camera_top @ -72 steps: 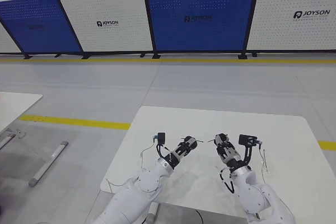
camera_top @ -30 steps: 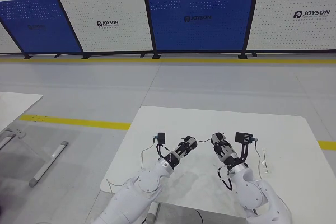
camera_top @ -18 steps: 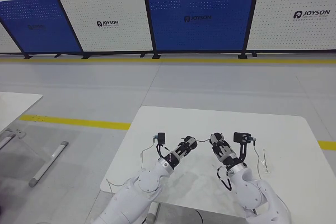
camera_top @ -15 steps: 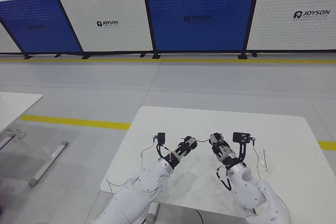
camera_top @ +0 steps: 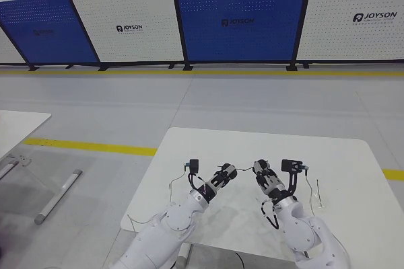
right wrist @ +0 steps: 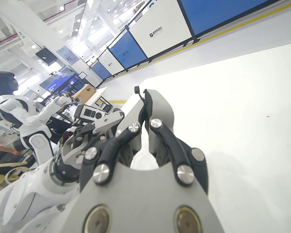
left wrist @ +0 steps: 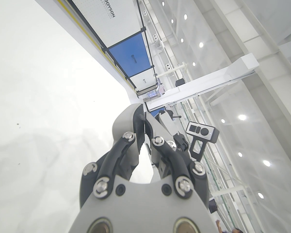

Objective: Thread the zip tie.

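A thin black zip tie (camera_top: 246, 169) spans the small gap between my two grippers above the white table (camera_top: 269, 142). My left gripper (camera_top: 230, 170) is shut on one end; the left wrist view has the strip (left wrist: 144, 117) pinched between its tips (left wrist: 143, 109). My right gripper (camera_top: 259, 165) is shut on the other end. In the right wrist view the tie's square head (right wrist: 136, 89) pokes out just past the shut fingertips (right wrist: 145, 95). Both grippers face each other, nearly touching, above the table's middle.
Another thin tie (camera_top: 318, 190) lies on the table to the right of the right arm. A second white table (camera_top: 13, 128) stands far left across the floor. Blue and white partition panels (camera_top: 242, 30) line the back.
The right gripper has shifted a little to the left, closer to the left gripper. The left arm has stayed where it was.
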You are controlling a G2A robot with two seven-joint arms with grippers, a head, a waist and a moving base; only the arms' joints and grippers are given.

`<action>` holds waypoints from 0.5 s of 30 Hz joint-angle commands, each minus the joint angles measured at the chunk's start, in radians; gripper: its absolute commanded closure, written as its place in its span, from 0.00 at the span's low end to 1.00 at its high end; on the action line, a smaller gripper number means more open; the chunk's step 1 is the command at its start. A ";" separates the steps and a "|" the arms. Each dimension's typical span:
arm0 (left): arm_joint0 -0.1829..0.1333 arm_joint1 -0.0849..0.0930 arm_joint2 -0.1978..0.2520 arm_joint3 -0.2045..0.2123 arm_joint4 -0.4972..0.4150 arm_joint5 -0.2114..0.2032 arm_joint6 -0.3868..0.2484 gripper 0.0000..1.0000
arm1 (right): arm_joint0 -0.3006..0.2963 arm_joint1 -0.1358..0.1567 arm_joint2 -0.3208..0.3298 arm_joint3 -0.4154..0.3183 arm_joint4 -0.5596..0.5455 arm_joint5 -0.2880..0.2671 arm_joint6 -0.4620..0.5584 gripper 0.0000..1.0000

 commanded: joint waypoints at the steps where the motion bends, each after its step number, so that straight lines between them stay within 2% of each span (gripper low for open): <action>1: 0.000 0.000 0.000 0.000 0.000 0.000 0.000 1.00 | 0.000 -0.001 -0.001 -0.001 -0.001 0.000 0.002 1.00; 15: 0.000 0.000 0.000 0.000 0.000 0.000 0.000 1.00 | 0.016 -0.008 -0.021 0.022 -0.007 0.015 0.008 1.00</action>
